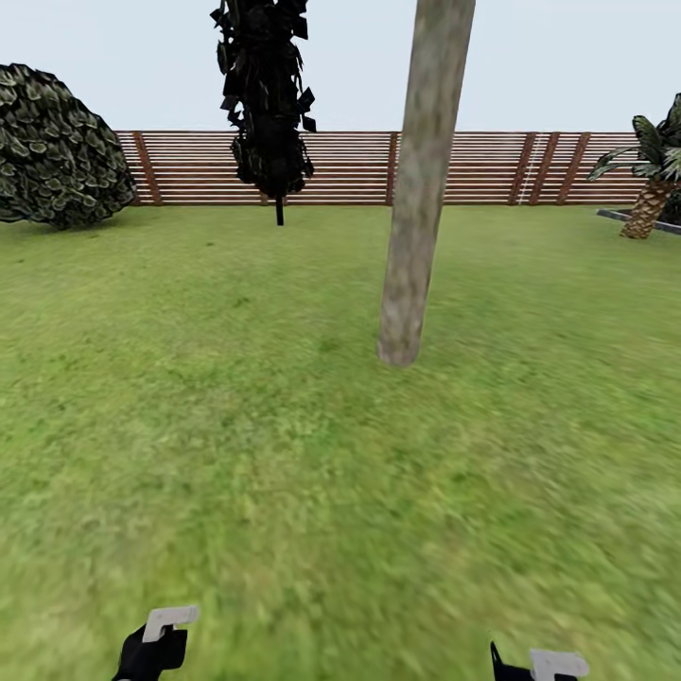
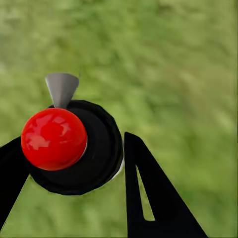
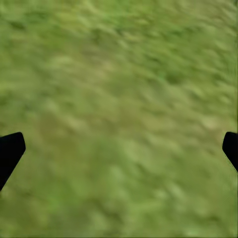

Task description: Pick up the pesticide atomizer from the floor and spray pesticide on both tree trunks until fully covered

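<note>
The wide green grass floor [image 1: 236, 426] filled most of the head view, with the brown slatted wooden fence [image 1: 473, 170] across the top. The thick pale grey-beige mottled tree trunk [image 1: 416, 208] stood right of centre, smooth and leaning a little. In the left wrist view the left gripper [image 2: 74, 173] pinched the black round atomizer with a red ball top [image 2: 74, 148], its grey nozzle forward, probably ready for spraying. The right gripper [image 3: 119, 148] had its fingers spread, empty.

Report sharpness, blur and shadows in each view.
Head view: pale mottled tree trunk and brown slatted fence crisp, near grass smeared, a soft shadow under the left bush. Left wrist view: glossy red ball with highlights sharp, grass blurred. Right wrist view: grass blurred throughout.
</note>
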